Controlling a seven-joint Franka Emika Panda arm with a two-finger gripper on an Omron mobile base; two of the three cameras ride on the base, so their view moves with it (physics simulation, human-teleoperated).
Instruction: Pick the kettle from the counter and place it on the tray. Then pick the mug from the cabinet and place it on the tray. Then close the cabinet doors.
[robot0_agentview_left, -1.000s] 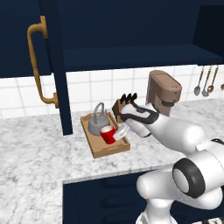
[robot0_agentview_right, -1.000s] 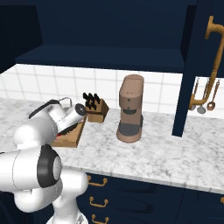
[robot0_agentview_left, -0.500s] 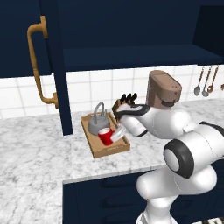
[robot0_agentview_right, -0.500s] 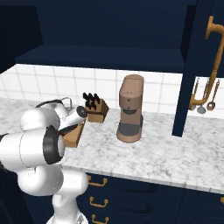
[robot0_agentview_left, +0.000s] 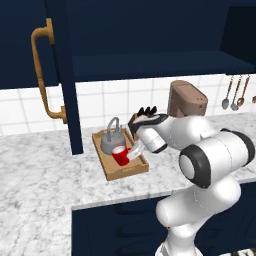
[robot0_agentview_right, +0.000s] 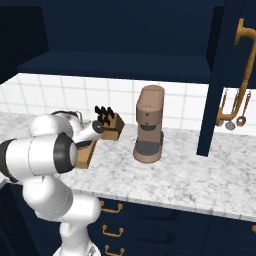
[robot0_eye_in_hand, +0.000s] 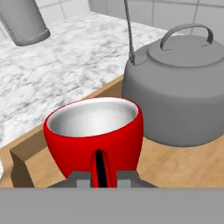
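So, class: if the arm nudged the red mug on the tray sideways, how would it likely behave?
The mug looks rigid and glossy, so it would probably slide rather than bend. Its base seems narrower than its rim, so a high push might tip it. The kettle beside it and the tray rim should stop it travelling far.

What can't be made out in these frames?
- End effector tips: hand view, on either side of the mug handle, but whether they grip it is unclear.
- Tray: right base view, mostly hidden behind the arm.
- Kettle right side: hand view, cut off by the edge.
- Cabinet shelf contents: base views, too dark to tell.
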